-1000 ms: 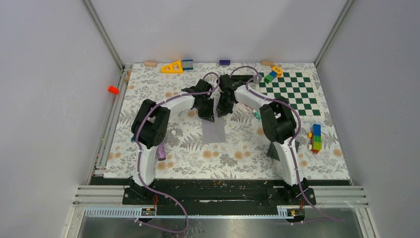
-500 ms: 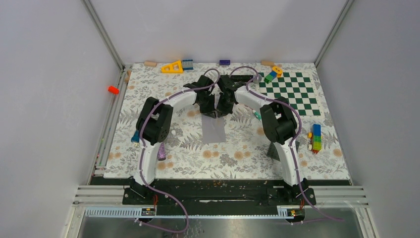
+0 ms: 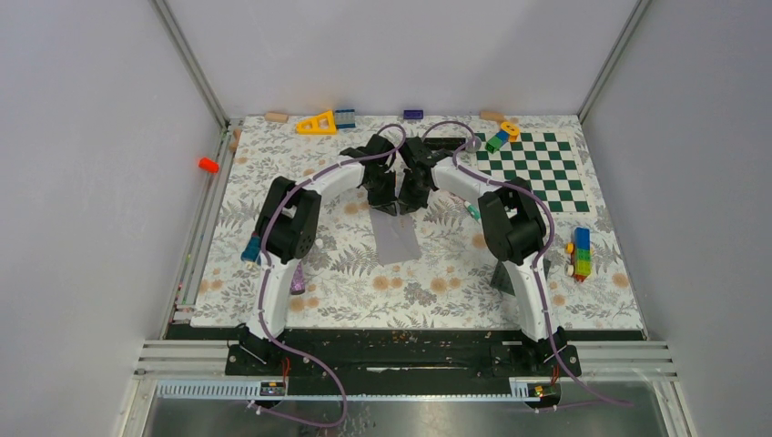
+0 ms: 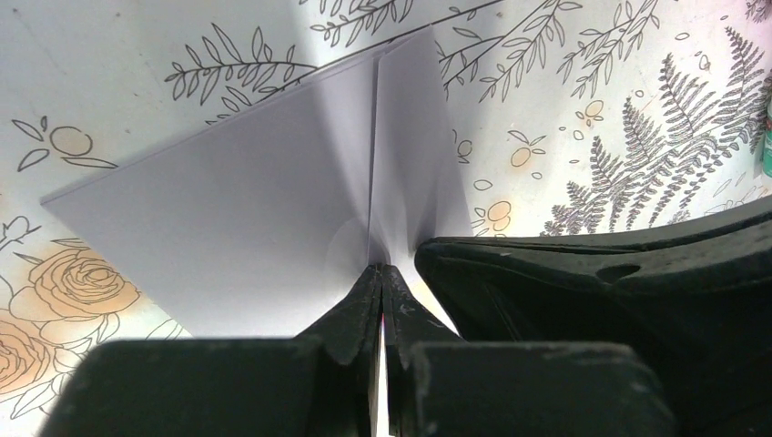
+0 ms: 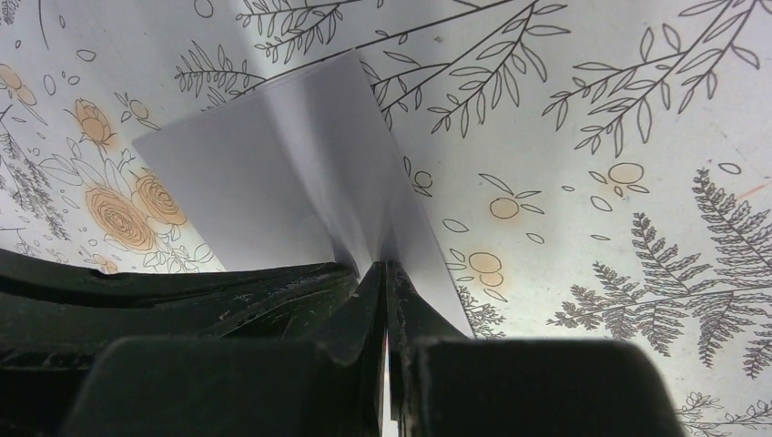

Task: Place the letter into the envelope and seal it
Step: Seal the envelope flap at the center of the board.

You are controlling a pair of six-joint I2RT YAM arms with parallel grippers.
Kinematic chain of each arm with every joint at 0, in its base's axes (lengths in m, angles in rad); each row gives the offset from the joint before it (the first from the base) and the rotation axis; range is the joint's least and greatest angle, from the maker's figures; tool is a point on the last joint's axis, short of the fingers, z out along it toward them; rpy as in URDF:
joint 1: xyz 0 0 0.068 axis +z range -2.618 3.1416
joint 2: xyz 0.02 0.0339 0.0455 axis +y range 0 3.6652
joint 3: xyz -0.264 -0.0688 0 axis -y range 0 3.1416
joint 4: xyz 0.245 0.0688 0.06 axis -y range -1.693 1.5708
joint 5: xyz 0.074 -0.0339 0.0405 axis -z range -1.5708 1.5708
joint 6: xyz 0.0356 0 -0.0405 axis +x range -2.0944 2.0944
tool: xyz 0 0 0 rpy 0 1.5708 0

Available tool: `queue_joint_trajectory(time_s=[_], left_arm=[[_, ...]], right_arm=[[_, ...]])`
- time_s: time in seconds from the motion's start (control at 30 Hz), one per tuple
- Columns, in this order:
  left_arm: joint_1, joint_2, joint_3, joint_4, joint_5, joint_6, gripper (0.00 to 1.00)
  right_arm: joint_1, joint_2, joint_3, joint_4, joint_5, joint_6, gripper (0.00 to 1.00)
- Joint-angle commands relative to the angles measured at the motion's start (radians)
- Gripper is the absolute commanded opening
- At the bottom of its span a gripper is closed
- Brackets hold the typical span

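The light grey envelope (image 3: pixel 398 238) lies on the floral mat mid-table, slightly askew. Its far end is pinched up into a ridge. My left gripper (image 3: pixel 386 202) is shut on that end from the left and my right gripper (image 3: pixel 411 200) is shut on it from the right, almost touching. In the left wrist view the envelope (image 4: pixel 246 209) fans out from my left gripper (image 4: pixel 380 271). In the right wrist view the envelope (image 5: pixel 273 182) puckers into my right gripper (image 5: pixel 384 269). The letter is not in view.
A green-and-white checkerboard (image 3: pixel 537 173) lies at the back right, with stacked coloured bricks (image 3: pixel 580 252) near the right edge. A yellow triangle (image 3: pixel 317 123) and small blocks line the back edge. A purple cylinder (image 3: pixel 297 280) lies by the left arm.
My left gripper has shifted away slightly. The envelope has turned a little, its near end swinging right.
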Motion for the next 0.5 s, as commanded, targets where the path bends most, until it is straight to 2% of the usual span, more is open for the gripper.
queue_joint_trajectory(time_s=[0.0,0.3,0.47], left_arm=[[-0.001,0.058,0.047,0.047,-0.122,-0.030,0.00],[-0.001,0.075,0.109,0.036,-0.112,-0.041,0.00],[0.006,0.044,0.040,0.099,-0.002,-0.064,0.00]], right_arm=[[0.049,-0.001,-0.014,-0.049,-0.023,-0.028,0.00],[0.053,-0.002,-0.018,-0.049,-0.022,-0.028,0.00],[0.052,-0.002,-0.022,-0.045,-0.044,-0.013,0.00]])
